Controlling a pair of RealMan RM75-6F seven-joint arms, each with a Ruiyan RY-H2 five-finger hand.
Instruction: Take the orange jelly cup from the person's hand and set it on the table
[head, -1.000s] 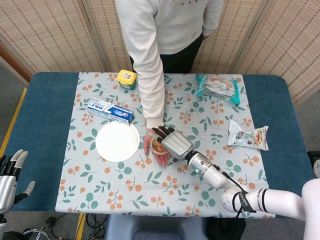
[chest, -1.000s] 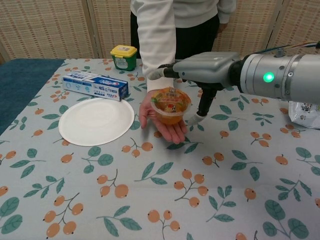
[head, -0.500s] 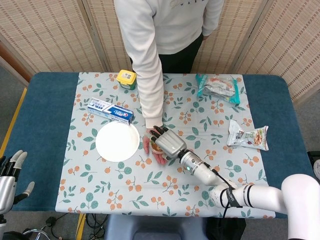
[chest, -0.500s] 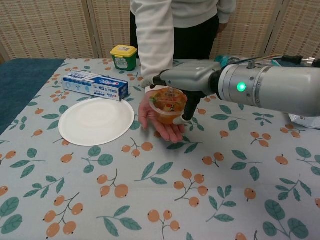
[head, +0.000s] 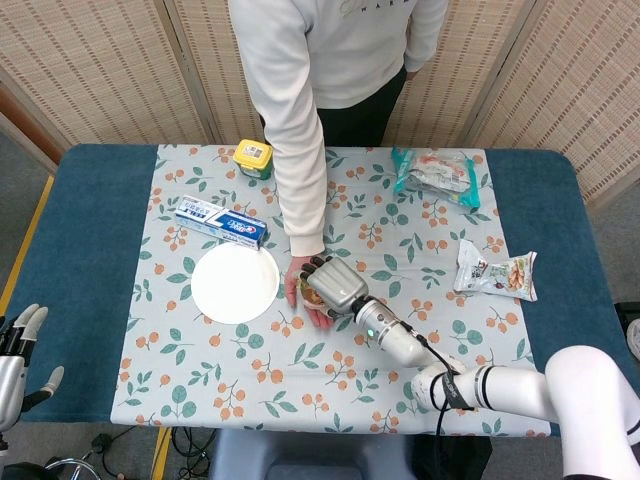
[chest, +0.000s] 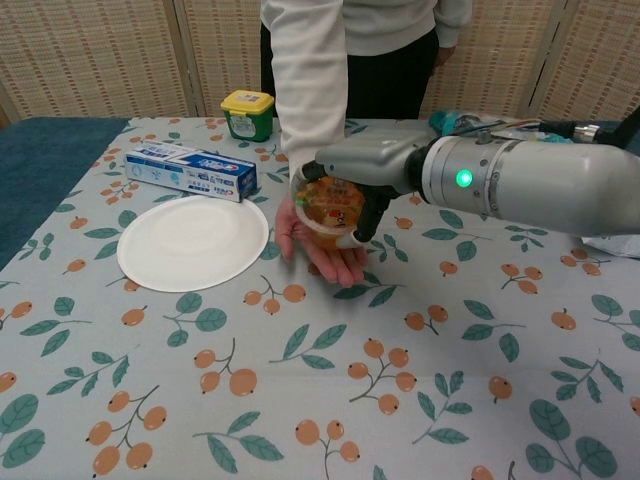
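The orange jelly cup (chest: 328, 208) sits tilted on the person's upturned palm (chest: 322, 252) near the table's middle. My right hand (chest: 372, 172) reaches over it from the right, fingers wrapped round the far rim and thumb pressed on the near right side, so it grips the cup while the cup still rests on the palm. From the head view my right hand (head: 335, 284) covers nearly all of the cup, with the person's fingers (head: 297, 290) showing beside it. My left hand (head: 20, 362) hangs off the table's front left corner, fingers apart and empty.
A white paper plate (chest: 193, 242) lies just left of the person's hand. Behind it are a toothpaste box (chest: 190, 170) and a yellow-lidded tub (chest: 248, 114). Two snack bags (head: 436, 172) (head: 497, 272) lie at the right. The person's arm (head: 298, 150) reaches in from the far edge.
My right hand has slid left over the cup and its fingers have closed round it. The cup now leans and has shifted slightly left on the palm. The left hand stays put.
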